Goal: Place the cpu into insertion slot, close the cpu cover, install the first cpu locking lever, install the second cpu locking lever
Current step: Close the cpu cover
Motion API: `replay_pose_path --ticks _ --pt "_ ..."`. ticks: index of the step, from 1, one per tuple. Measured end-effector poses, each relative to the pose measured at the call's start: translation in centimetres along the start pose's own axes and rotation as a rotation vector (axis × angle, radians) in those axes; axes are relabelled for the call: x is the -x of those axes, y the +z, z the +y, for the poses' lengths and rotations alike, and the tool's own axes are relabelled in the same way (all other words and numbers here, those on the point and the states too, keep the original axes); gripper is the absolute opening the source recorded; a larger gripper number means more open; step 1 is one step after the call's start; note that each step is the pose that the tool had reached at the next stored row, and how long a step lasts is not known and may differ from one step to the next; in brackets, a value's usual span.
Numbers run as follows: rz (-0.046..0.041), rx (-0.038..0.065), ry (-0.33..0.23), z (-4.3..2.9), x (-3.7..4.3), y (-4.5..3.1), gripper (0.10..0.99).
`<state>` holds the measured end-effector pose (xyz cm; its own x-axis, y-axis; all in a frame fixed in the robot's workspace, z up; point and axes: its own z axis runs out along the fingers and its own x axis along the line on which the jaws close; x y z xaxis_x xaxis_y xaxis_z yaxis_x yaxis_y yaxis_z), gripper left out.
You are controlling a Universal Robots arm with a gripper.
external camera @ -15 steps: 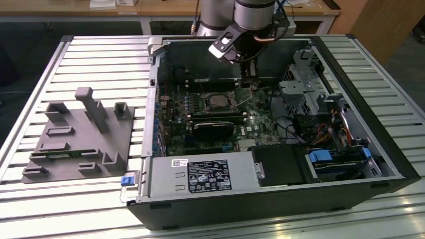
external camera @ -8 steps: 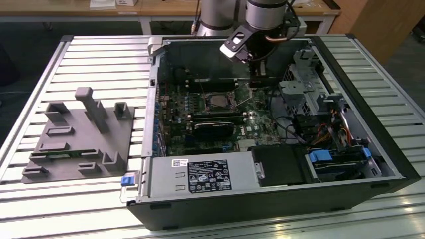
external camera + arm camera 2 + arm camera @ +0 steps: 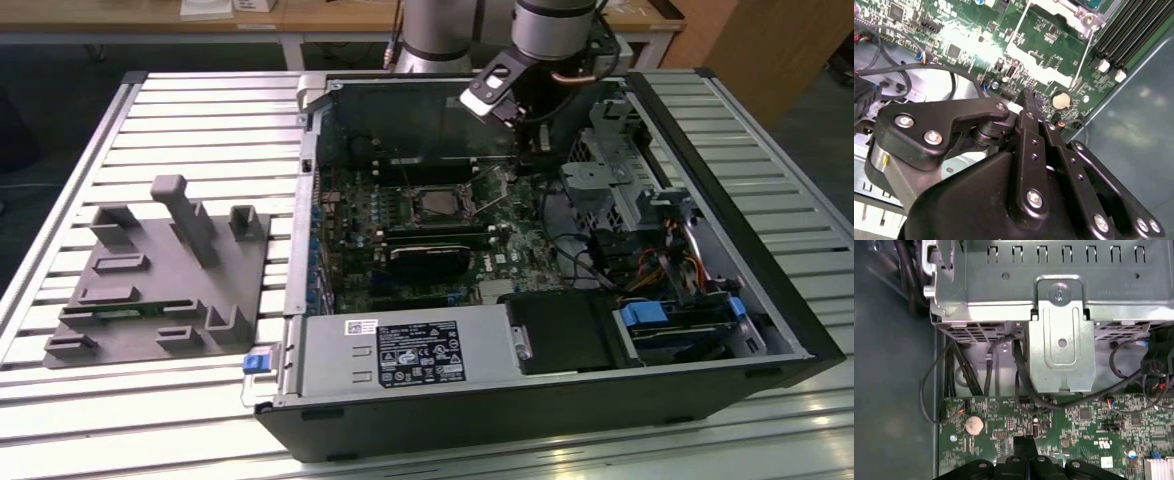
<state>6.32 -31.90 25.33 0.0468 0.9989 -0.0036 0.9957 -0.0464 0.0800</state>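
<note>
In the second wrist view, the black hand (image 3: 1029,98), pinched shut seemingly as one pressing tip, is hovering near the silver-rimmed square insertion slot (image 3: 1074,17) and its thin wire lever (image 3: 1083,57).

Matt black tool (image 3: 1029,100), perhaps metal; glossy green board (image 3: 1089,437); dull metal bracket (image 3: 1061,362).

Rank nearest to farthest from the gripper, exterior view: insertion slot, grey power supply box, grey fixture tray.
1. Square metal-rimmed insertion slot, mid-board, closest to the gripper.
2. White-labelled grey power supply box, at the near wall of the black case.
3. Grey moulded fixture tray, outside it, exterior view's left.
</note>
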Motion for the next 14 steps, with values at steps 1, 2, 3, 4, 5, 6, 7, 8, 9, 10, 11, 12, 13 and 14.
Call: replay_pose_path --ticks 1,2,3,4,5,6,7,8,9,10,11,12,13,14 --pt "-0.0003 0.0 0.0 0.03 0.0 0.06 0.106" --pt "-0.0004 0.0 0.0 0.04 0.0 0.16 0.106" --pt "-0.0004 0.0 0.0 0.05 0.0 0.29 0.106" --pt "-0.0005 0.0 0.0 0.05 0.0 0.45 0.106" --pt "-0.0006 -0.001 0.0 0.05 0.0 0.62 0.106" --pt "-0.0005 -0.001 0.0 0.05 0.0 0.81 0.106" --pt "-0.0007 -0.002 0.0 0.03 0.0 1.0 0.106" --pt "-0.0009 -0.004 0.0 0.02 -0.01 1.17 0.106" --pt "-0.001 -0.005 0.0 0.01 -0.01 1.35 0.106" --pt "-0.0012 -0.007 0.0 0.0 -0.01 1.52 0.106" --pt "-0.0012 -0.01 0.0 -0.02 -0.01 1.7 0.106" --pt "-0.0013 -0.012 0.0 -0.03 -0.01 1.88 0.106" --pt "-0.0014 -0.014 0.0 -0.04 -0.01 2.03 0.106" --pt "-0.0015 -0.017 0.0 -0.06 -0.01 2.16 0.106"
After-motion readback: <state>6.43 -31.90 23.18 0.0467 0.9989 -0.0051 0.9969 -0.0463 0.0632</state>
